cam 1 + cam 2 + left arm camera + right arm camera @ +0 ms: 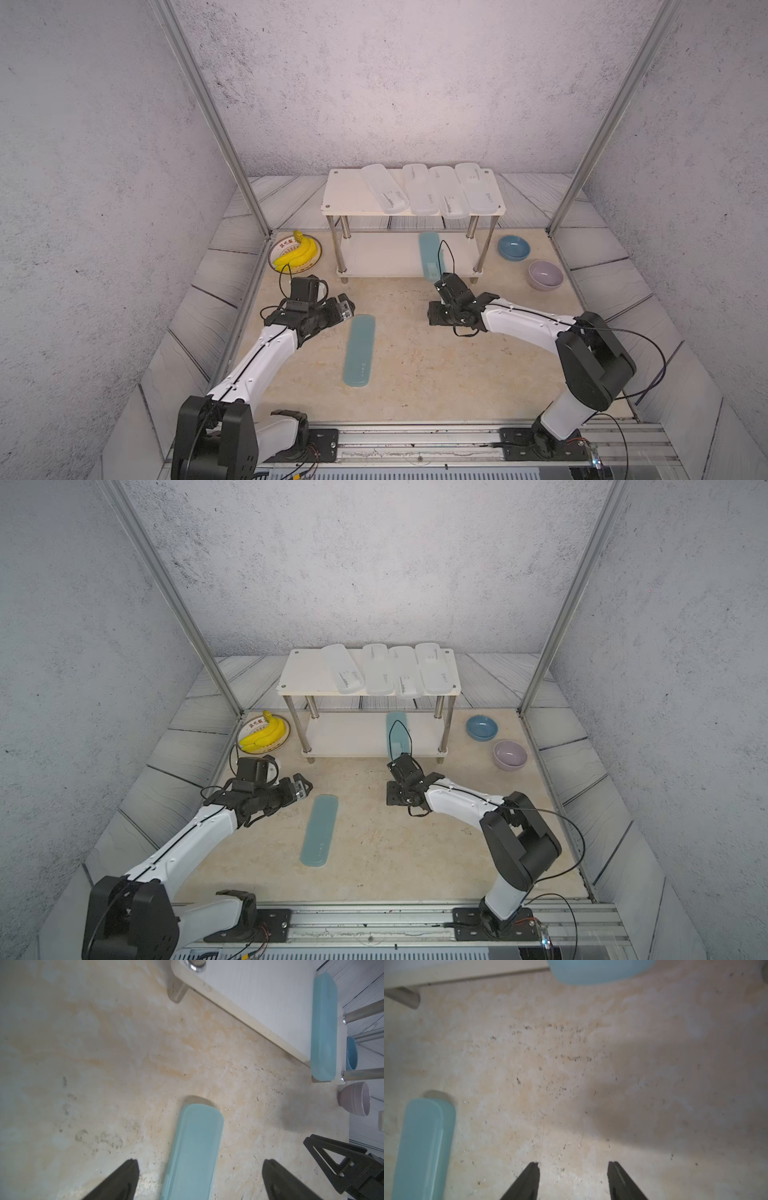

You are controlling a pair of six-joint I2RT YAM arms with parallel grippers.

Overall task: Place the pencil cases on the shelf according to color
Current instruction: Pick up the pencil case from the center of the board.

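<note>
The shelf stands at the back, with several frosted white pencil cases lying side by side on its top board. A teal pencil case rests on the lower board, its near end poking past the front edge. Another teal pencil case lies flat on the table. My left gripper is open, hovering over this case's far end, one finger on either side and apart from it. My right gripper is open above bare table, just in front of the shelved teal case, holding nothing.
A plate with bananas sits left of the shelf. A blue bowl and a purple bowl stand to its right. Metal frame posts rise at the back corners of the table.
</note>
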